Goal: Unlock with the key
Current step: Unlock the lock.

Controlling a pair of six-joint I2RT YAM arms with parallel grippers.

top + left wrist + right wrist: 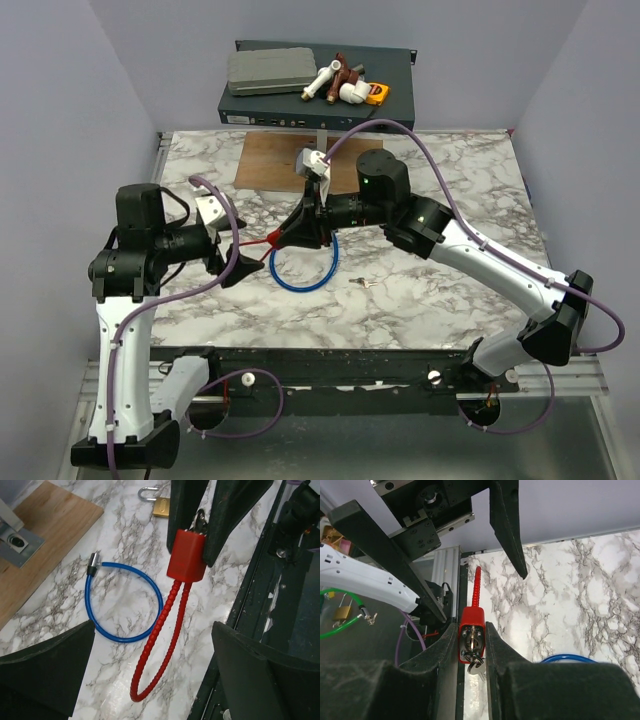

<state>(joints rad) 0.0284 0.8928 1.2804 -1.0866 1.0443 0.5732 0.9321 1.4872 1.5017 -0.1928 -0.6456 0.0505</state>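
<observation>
With the right gripper (470,630) clenched on the red lock body (471,617) and the key (474,666) seated in its end, the released left gripper (154,630) likely must next grip the lock so that the right one can let go and turn that key.

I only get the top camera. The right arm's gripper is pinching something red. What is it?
Observer: In the right wrist view, the right gripper is shut on a red lock body, and a ribbed red cable runs out of its far end.
Operator: Is there a key in it?
Observer: Yes. A silver key sticks out of the end that faces that camera.
Operator: Is anything hidden under that arm?
Observer: The left wrist view shows a brass padlock lying on the marble table, beyond the red lock body.
</observation>
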